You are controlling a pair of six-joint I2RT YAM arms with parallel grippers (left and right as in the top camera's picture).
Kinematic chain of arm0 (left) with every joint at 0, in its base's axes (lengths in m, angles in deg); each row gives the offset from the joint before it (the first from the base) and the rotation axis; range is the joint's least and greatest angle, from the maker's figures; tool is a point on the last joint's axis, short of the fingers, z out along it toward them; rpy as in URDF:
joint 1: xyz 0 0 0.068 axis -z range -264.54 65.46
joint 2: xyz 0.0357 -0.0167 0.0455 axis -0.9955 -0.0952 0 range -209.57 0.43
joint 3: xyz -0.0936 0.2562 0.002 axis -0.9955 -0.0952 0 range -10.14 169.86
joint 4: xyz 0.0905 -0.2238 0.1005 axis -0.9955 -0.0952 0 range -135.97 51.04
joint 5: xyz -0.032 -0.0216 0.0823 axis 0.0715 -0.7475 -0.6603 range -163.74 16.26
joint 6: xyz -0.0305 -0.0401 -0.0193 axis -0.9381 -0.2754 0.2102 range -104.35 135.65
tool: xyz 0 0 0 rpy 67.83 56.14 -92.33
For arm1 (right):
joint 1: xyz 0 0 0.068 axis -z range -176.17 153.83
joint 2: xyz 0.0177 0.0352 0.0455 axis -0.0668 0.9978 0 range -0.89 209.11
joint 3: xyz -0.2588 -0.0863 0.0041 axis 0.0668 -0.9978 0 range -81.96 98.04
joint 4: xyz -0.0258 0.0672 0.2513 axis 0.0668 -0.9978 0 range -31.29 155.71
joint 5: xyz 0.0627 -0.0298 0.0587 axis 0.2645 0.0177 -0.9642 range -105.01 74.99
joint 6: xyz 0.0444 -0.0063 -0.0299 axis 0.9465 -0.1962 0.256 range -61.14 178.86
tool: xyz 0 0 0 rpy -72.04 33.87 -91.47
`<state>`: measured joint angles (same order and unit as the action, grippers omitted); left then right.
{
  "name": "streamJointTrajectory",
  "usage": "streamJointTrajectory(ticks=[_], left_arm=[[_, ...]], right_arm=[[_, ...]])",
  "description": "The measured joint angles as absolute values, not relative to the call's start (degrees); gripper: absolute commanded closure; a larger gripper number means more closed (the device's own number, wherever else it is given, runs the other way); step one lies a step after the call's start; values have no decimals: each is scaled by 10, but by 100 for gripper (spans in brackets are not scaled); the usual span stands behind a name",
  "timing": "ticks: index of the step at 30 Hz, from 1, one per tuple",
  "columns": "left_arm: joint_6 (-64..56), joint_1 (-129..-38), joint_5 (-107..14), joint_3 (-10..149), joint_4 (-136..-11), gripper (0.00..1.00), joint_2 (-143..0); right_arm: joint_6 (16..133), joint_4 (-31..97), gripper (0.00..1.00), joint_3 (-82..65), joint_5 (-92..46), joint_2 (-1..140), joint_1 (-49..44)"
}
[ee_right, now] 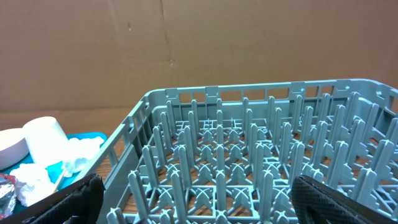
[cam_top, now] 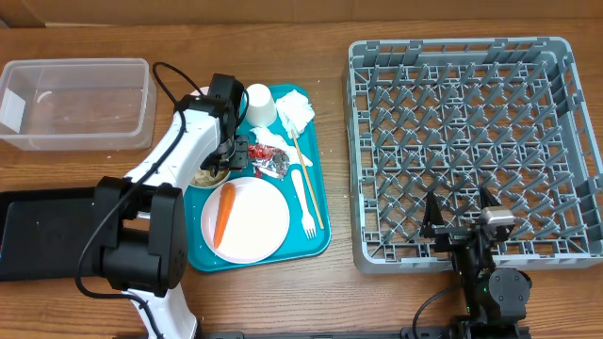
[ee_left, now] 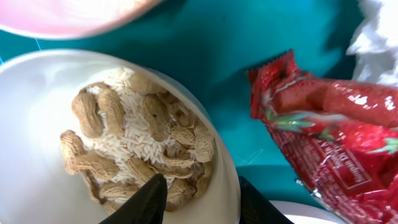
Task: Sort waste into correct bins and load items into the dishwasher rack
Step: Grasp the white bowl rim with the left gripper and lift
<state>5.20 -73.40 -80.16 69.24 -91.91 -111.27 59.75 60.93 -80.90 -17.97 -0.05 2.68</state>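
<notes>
Overhead view: every task object is lying on the teal serving tray (cam_top: 301,247) at the centre of the bench. The round plate (cam_top: 256,226) is carrying the carrot (cam_top: 224,213); the cup (cam_top: 259,104), the napkins (cam_top: 294,111), the foil wrapper (cam_top: 269,160), the fork (cam_top: 303,200) and the chopsticks (cam_top: 311,193) are lying around it. The clear tub (cam_top: 75,104), the black tray (cam_top: 38,235) and the dishwasher rack (cam_top: 471,141) are holding nothing, so no sorting or loading step is showing as done; all waste and all dishes are waiting to be moved. The left arm (cam_top: 174,141) is reaching over the tray. The right fingers (cam_top: 430,218) are standing spread at the rack's near edge, holding nothing. Left wrist view: the left fingers (ee_left: 146,202) are straddling the rim of a bowl (ee_left: 31,137) that is holding rice and peanuts in their shells (ee_left: 137,134), one finger inside and one outside. They are not yet pinching the rim. The wrapper is lying just beside the bowl. Judged step: taking up this bowl for emptying. Right wrist view: the right fingers are standing wide apart, and the rack's pegs are standing bare, with cup and napkins beyond its left wall.
</notes>
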Motion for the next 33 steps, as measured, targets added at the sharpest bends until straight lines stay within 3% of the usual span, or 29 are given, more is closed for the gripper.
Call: streamJointTrajectory(ticks=[3,12,23,33], left_arm=[[52,-734,-797,685,-919,69,-1113],[55,-733,-771,682,-912,95,-1113],[54,-733,-774,714,-967,96,-1112],[23,-734,-769,868,-1135,96,-1114]], right_arm=[[597,609,0,-809,-180,0,27],[597,609,0,-809,-180,0,27],[597,610,0,-809,-180,0,27],[597,610,0,-809,-180,0,27]])
